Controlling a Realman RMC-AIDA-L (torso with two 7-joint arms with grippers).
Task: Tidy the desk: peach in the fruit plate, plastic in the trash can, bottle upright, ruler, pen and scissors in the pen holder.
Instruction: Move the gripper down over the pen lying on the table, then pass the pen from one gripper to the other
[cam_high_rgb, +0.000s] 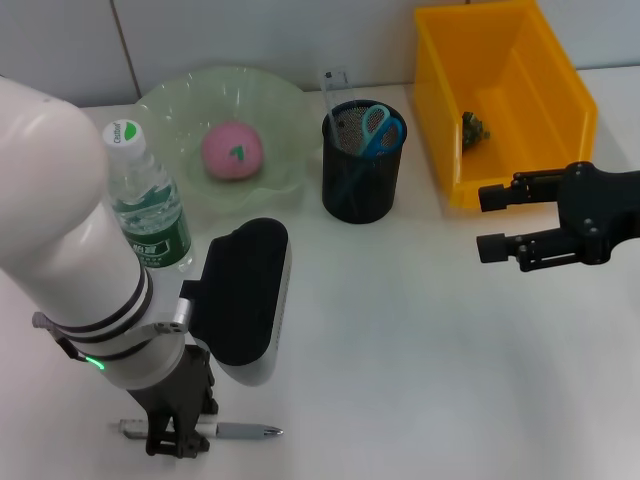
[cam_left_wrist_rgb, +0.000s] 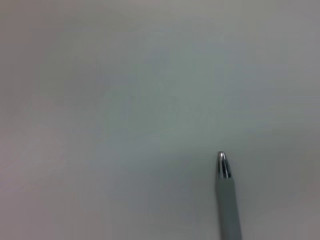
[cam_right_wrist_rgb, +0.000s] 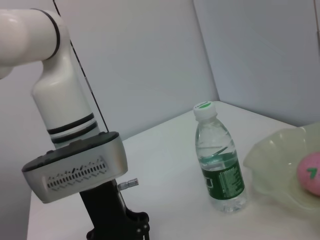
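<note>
I am reaching my left claw (cam_high_rgb: 180, 440) down onto the pen (cam_high_rgb: 245, 431), a slim silver-grey stick with a shiny metal tip, lying flat on the white desk (cam_high_rgb: 420, 360) at its near edge, well in front of the pen holder (cam_high_rgb: 362, 165). My fingers are straddling the pen's barrel near its back end, but I cannot tell whether they are pinching it or only standing beside it. To the left of the pen holder the clear bottle (cam_high_rgb: 148, 205) with a green label is standing upright, and between the two the pink peach (cam_high_rgb: 233, 151) is resting in the pale green fruit plate (cam_high_rgb: 290, 110). The black mesh holder is carrying blue-handled scissors (cam_high_rgb: 378, 128) and a clear ruler (cam_high_rgb: 334, 88). To its right sits the yellow bin (cam_high_rgb: 560, 80). My right claw (cam_high_rgb: 492, 220) is hovering in front of that bin, fingers spread and holding nothing.
</note>
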